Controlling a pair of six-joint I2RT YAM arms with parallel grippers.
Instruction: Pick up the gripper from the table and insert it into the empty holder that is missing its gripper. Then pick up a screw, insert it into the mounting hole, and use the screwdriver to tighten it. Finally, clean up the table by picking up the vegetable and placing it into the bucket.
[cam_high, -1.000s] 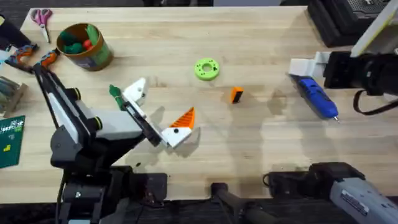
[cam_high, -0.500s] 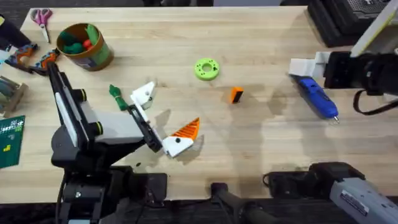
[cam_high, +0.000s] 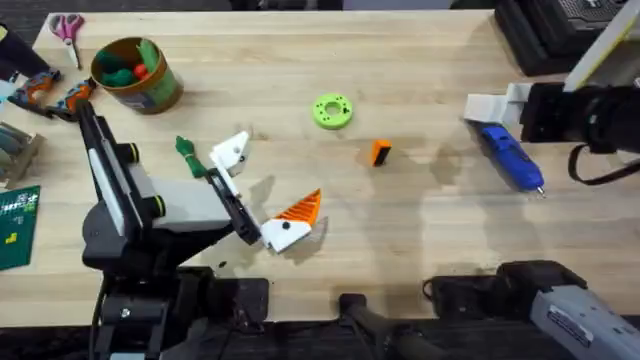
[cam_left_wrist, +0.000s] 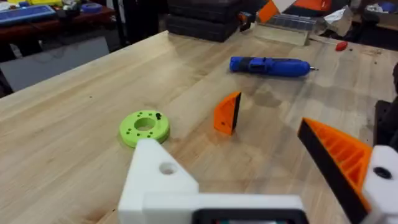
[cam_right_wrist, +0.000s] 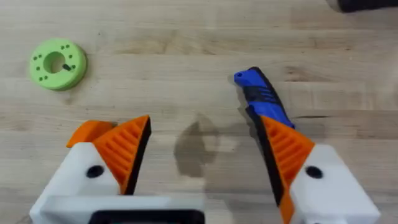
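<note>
Overhead, the orange tip (cam_high: 380, 152) stands alone on the wooden table (cam_high: 420, 70), right of the middle, between the green disc (cam_high: 332, 111) and the blue screwdriver (cam_high: 510, 156), apart from both. It is a small wedge, bright orange with a dark side face. In the left wrist view the tip (cam_left_wrist: 227, 113) stands on end, its long axis close to upright, its sloped orange face toward the disc (cam_left_wrist: 144, 127) and its dark face toward the screwdriver (cam_left_wrist: 270, 66).

The screwdriver lies flat near the table's right edge, its long axis running diagonally: the metal bit points toward the near right, the blunt end toward the far left. It is blue with a dark grip band. In the right wrist view the screwdriver (cam_right_wrist: 263, 99) lies just beyond that arm's own orange finger pads (cam_right_wrist: 127, 149).

The left gripper (cam_high: 262, 192) hangs low over the table at the near left, jaws spread wide. 1 finger is a plain white block (cam_high: 231, 152) with no orange pad; the other carries an orange ribbed pad (cam_high: 299, 209). The right gripper (cam_right_wrist: 202, 158) also stands open, with an orange pad on each of its 2 fingers.

A dark green toy vegetable (cam_high: 188, 155) lies just beside the plain white block. The olive bucket (cam_high: 134, 72) sits at the far left corner, toys inside.
</note>
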